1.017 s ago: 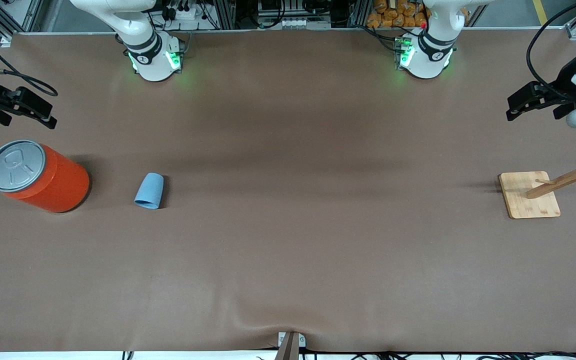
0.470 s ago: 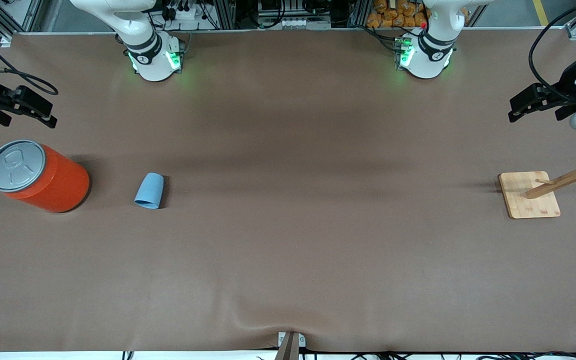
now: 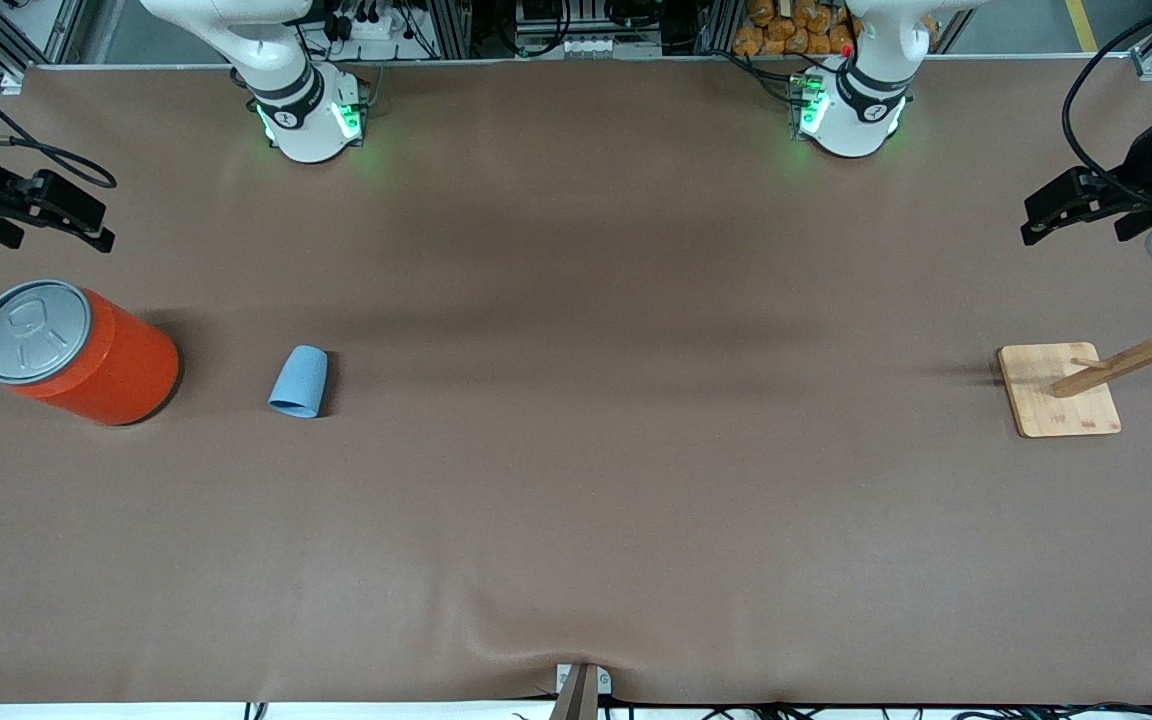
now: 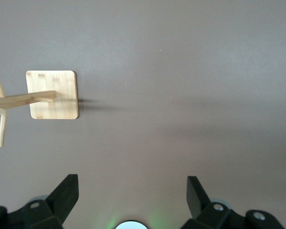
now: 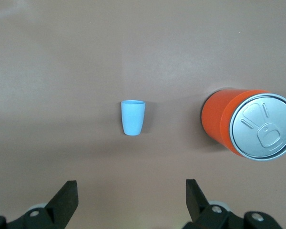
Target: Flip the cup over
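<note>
Both hands are spread: right hand [image 3: 86, 225] above the can [image 3: 76, 352], left hand [image 3: 1066, 205] above the rack [image 3: 1061, 390]. Cup [image 3: 299, 381] lies on the bench [image 3: 576, 450] beside the can.

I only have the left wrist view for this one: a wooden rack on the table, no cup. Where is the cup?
Observer: The cup is toward the right arm's end of the table, beside the orange can and not touching it.
Operator: Is it standing?
Observer: No, it seems to lie on its side, with its wide rim toward the front camera.
Operator: Is anything gripping it?
Observer: No. The right pincer hangs open over the table near the can, holding nothing.
</note>
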`<state>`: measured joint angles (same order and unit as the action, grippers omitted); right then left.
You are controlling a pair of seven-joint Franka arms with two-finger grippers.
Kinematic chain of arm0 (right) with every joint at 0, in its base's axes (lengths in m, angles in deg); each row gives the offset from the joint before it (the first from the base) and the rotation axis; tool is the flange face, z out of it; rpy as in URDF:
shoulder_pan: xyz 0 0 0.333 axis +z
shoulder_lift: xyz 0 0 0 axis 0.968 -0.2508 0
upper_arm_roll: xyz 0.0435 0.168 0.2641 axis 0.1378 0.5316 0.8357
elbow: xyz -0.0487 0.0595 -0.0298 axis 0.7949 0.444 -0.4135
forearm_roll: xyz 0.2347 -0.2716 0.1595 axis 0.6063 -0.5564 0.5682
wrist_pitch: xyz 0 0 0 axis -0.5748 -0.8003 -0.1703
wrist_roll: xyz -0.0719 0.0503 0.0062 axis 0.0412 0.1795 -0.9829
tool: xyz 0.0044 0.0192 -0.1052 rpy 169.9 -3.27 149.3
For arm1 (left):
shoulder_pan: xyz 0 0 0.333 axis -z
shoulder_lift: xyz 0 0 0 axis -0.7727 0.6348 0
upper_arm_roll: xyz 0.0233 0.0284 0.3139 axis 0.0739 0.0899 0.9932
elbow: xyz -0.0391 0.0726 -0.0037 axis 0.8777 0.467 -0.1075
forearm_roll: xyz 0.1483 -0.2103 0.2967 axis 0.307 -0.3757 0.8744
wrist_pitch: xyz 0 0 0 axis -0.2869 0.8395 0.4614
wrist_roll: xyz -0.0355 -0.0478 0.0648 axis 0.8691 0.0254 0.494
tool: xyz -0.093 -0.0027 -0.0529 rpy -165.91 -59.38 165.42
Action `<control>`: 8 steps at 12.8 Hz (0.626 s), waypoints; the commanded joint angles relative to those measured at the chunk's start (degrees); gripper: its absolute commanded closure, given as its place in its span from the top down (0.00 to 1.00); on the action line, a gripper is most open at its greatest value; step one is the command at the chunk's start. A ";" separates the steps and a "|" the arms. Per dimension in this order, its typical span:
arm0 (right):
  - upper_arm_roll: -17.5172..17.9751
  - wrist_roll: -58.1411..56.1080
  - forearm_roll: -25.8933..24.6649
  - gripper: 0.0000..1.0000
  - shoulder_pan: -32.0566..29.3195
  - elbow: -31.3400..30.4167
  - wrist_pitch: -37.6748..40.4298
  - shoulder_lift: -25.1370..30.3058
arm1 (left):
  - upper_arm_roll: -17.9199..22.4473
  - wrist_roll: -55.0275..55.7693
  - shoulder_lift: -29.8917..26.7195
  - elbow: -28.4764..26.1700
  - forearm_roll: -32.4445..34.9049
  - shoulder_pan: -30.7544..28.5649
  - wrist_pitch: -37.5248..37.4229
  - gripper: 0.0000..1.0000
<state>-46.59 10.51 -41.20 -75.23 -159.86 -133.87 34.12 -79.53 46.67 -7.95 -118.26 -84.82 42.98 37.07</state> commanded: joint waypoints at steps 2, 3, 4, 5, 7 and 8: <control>1.26 -0.63 -0.38 1.00 0.28 -1.14 1.95 -1.86 | -0.42 -0.97 0.47 1.07 -0.51 -0.47 -0.80 1.00; 1.26 -0.63 -0.29 1.00 0.90 -1.49 2.13 -3.52 | -0.42 -0.97 0.39 1.15 -0.51 -0.47 -0.80 1.00; 1.26 -0.63 -0.29 1.00 1.43 -2.10 2.05 -5.10 | -0.42 -0.97 0.39 1.15 -0.51 -0.55 -0.80 1.00; 1.26 -0.63 -0.12 1.00 2.13 -4.11 0.83 -6.42 | -0.42 -1.06 0.39 1.15 -0.51 -0.56 -0.80 1.00; 1.26 -0.36 -0.12 1.00 2.23 -11.47 -5.65 -6.79 | -0.33 -1.06 0.12 1.15 -0.51 -0.56 -0.80 1.00; 1.26 -0.36 0.06 1.00 1.79 -15.16 -8.82 -6.70 | -0.16 -1.06 0.12 1.15 -0.51 -0.64 -0.80 1.00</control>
<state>-45.31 10.42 -41.14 -72.92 -168.22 -138.03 26.34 -79.52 46.67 -7.89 -118.12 -84.82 42.97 37.07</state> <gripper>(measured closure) 0.000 0.000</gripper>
